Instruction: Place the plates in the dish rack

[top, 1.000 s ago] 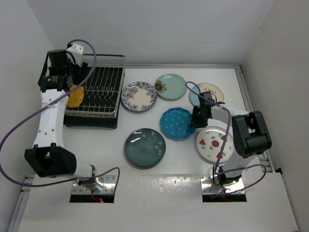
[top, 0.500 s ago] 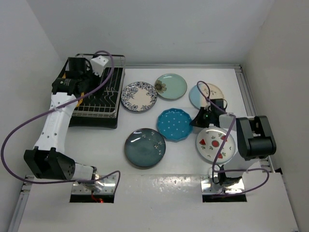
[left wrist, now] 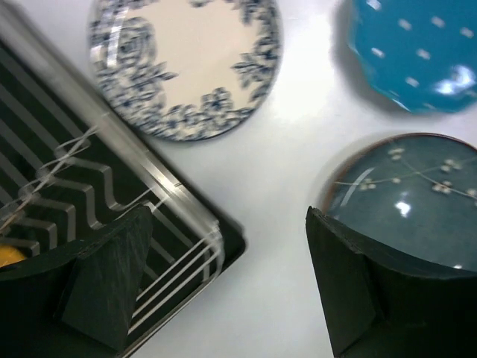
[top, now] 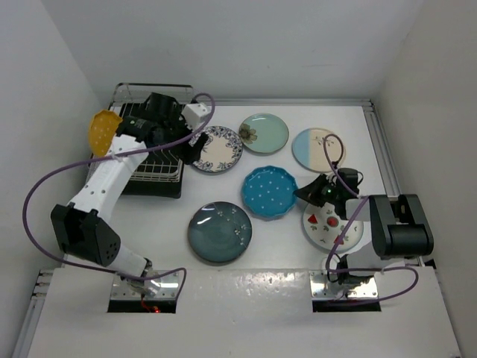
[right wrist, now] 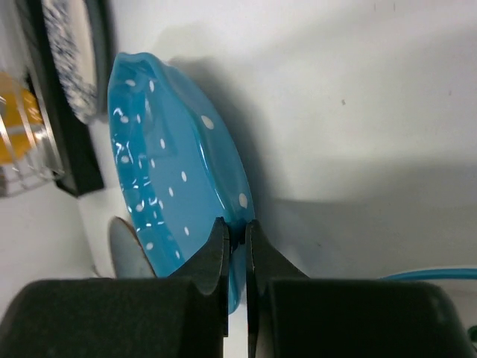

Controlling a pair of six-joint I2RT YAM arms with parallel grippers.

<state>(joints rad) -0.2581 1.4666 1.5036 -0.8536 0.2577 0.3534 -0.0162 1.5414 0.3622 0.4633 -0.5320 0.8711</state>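
1. Bright, even light falls from overhead, and the white worktop [top: 268, 239] shines along its near edge.
2. In the right wrist view a soft grey shadow spreads right of the dotted blue plate [right wrist: 171, 186].
3. In the left wrist view white glints streak the dark teal plate [left wrist: 402, 194], and the near foreground is blurred.

Watermelon plate [top: 317, 228] seems half hidden behind right arm [top: 399, 224].

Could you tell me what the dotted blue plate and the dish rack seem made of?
The dotted blue plate looks like glazed ceramic: glossy, with sharp highlights. The dish rack seems to be shiny silver metal wire over a black tray, likely plastic.
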